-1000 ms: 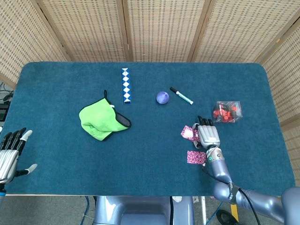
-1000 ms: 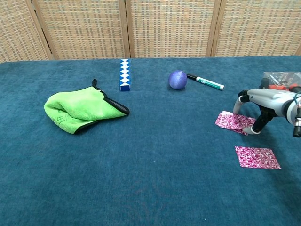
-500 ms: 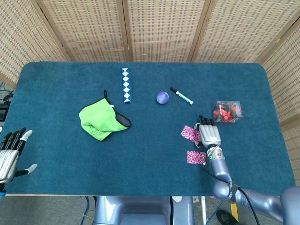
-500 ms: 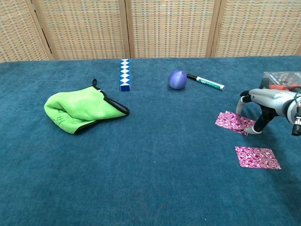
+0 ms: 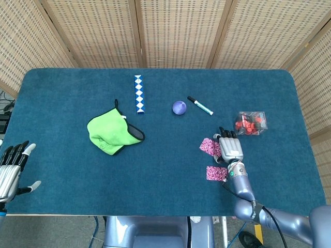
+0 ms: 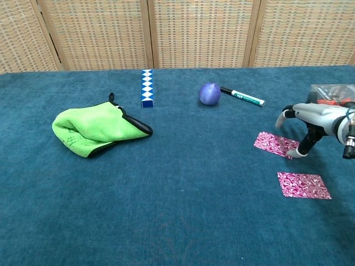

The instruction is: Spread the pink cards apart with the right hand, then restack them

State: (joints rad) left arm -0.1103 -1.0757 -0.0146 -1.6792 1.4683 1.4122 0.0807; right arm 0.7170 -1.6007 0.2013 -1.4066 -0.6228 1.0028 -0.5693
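On the right side of the table (image 5: pixel 155 170), my right hand (image 6: pixel 314 121) stood arched over the far pink card (image 6: pixel 274 144), one fingertip (image 6: pixel 302 152) pressing its right edge, holding nothing. Over the last second that card had slipped slightly from under my fingers, more of it now showing. The near pink card (image 6: pixel 303 185) lay apart; spreading looked done, restacking ahead. Both cards lay flat, long axes roughly left-right. My left hand (image 5: pixel 11 168) hung spread and empty.
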